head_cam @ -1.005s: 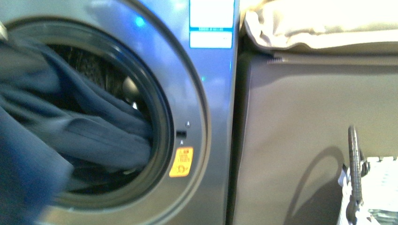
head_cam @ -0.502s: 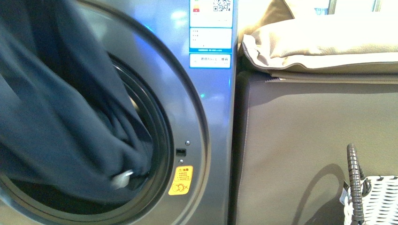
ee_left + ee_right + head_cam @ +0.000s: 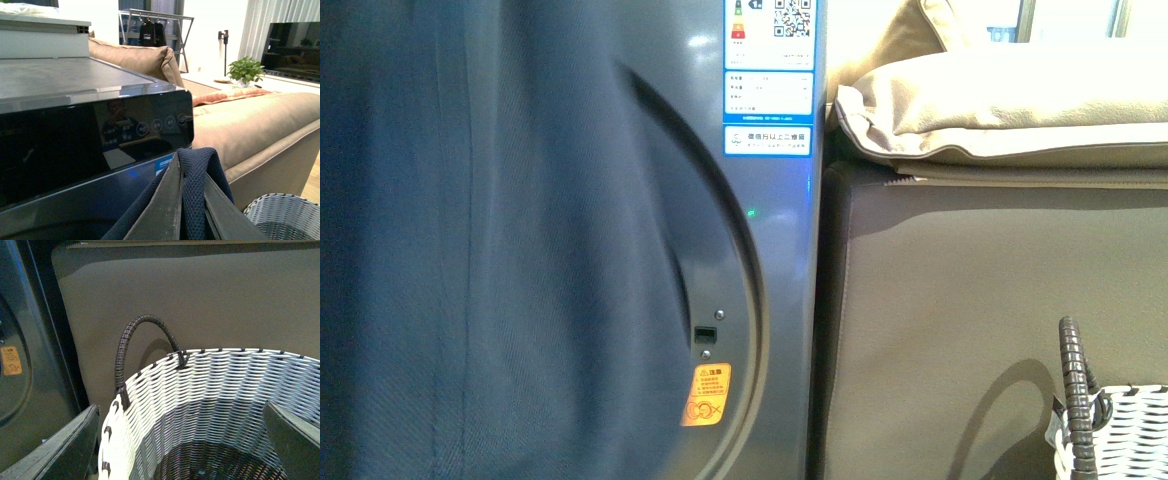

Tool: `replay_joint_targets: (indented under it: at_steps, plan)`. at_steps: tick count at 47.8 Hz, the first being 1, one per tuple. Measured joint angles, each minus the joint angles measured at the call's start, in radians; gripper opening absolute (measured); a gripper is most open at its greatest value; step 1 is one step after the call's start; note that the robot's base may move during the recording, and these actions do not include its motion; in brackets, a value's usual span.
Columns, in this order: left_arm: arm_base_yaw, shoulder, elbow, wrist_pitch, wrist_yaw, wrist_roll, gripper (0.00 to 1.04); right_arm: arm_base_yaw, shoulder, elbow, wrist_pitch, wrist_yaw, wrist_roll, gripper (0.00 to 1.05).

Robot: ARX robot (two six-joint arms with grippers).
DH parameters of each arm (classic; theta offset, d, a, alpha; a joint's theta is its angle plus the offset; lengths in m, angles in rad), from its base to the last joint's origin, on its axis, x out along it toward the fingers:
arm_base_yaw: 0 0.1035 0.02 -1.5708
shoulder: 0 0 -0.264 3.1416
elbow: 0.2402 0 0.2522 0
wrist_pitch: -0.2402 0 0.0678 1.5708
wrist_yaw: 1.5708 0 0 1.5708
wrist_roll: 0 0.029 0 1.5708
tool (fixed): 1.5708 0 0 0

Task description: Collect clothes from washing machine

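Within 1 s, clothes (image 3: 470, 250) lifted clear of drum; now hung as curtain before washer (image 3: 775, 250) mouth, scene left. Left gripper (image 3: 192, 197) clamped on navy fold, raised to panel height. Right gripper (image 3: 180, 440) held agape over basket (image 3: 200, 375), right. Extraction judged nearly done; transfer to basket remaining.

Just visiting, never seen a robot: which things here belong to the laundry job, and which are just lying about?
Job: navy garment, washing machine, left gripper clamping the garment, probably the woven basket.
Lying about: brown sofa, beige cushions, potted plant, clothes rack.
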Motion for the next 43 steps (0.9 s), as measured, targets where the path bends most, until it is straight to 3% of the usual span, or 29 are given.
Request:
replay_joint_targets:
  at_steps: [24,43]
  plan:
    - [-0.266,0.134,0.298,-0.101,-0.098,0.04,0.06,0.0,0.0,0.0,0.0,0.0,0.0,0.97]
    - [-0.409,0.363,0.702,-0.267,-0.15,0.085,0.06,0.0,0.0,0.0,0.0,0.0,0.0,0.97]
